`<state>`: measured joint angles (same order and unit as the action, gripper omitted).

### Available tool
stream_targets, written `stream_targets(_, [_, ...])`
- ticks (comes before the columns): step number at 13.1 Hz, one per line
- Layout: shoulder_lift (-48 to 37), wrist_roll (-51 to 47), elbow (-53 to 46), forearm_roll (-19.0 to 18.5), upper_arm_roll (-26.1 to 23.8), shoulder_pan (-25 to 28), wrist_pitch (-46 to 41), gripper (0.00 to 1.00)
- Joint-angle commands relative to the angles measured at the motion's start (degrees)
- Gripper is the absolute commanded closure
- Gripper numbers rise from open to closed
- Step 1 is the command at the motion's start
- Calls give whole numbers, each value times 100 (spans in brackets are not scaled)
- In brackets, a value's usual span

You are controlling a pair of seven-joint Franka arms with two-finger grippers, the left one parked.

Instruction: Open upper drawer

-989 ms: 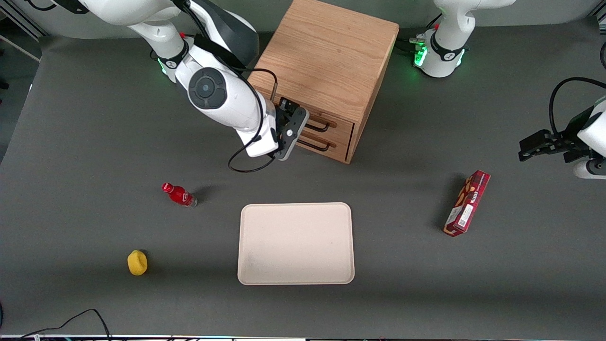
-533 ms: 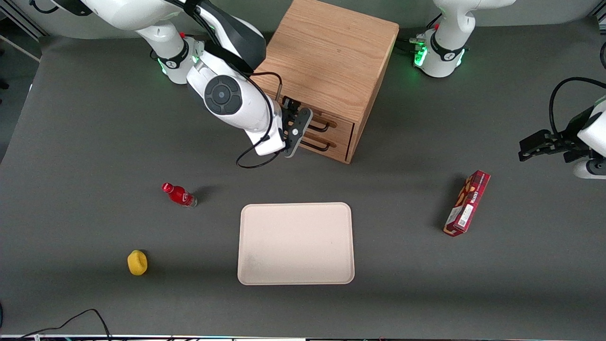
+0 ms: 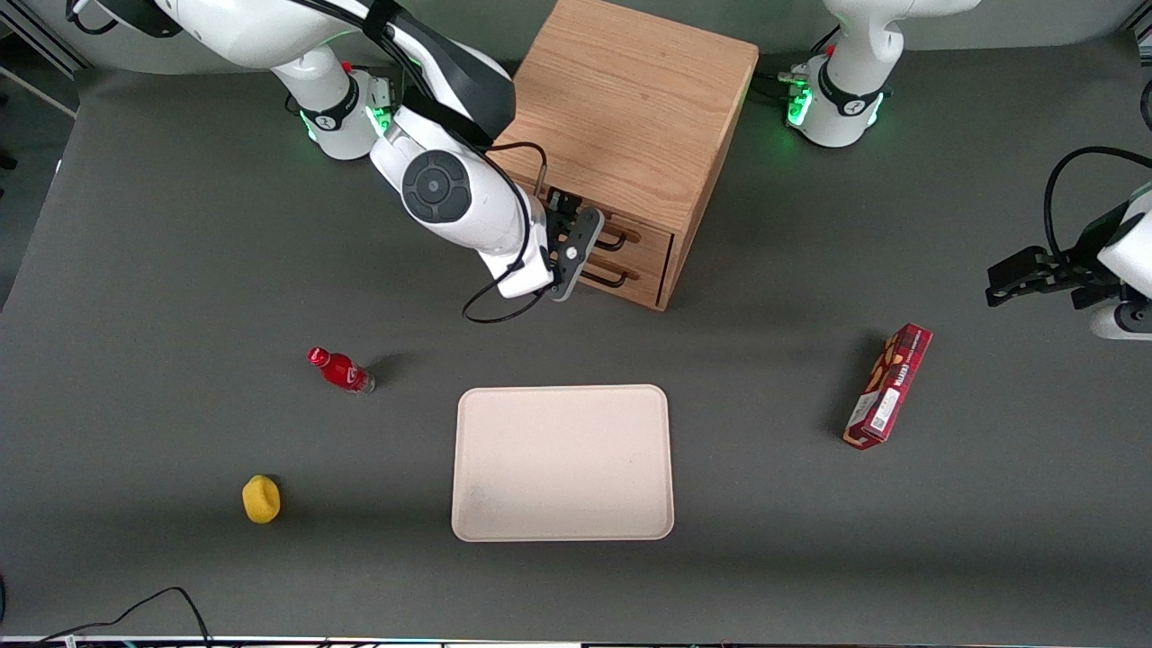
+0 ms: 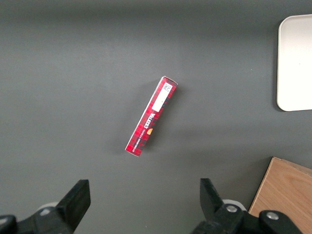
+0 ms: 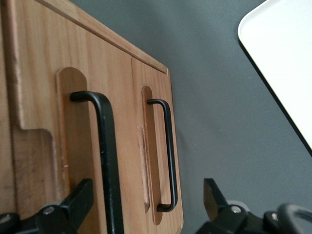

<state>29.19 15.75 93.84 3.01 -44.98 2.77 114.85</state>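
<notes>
The wooden cabinet (image 3: 630,108) stands at the back of the table with its two drawers facing the front camera at an angle. The upper drawer (image 3: 646,236) sits flush, with its black bar handle (image 3: 614,241) just under the cabinet top. My gripper (image 3: 589,250) is right in front of the drawer fronts, partly covering both handles. In the right wrist view the gripper (image 5: 146,209) is open wide. The upper drawer's handle (image 5: 108,156) runs close by one finger (image 5: 73,204), the lower handle (image 5: 168,151) lies between the two, and nothing is held.
A cream tray (image 3: 562,463) lies nearer the front camera than the cabinet. A red bottle (image 3: 340,370) and a yellow object (image 3: 261,499) lie toward the working arm's end. A red box (image 3: 888,387) lies toward the parked arm's end.
My arm has moved only a little, bringing the gripper slightly lower in front of the handles. The drawers have not moved.
</notes>
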Motion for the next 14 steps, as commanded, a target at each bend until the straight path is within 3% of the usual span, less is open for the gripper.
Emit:
stream_targets(1, [122,165,3,-116,77,118,222,0])
stream_targets(14, [175,894,-102,-205,771,153,600,0])
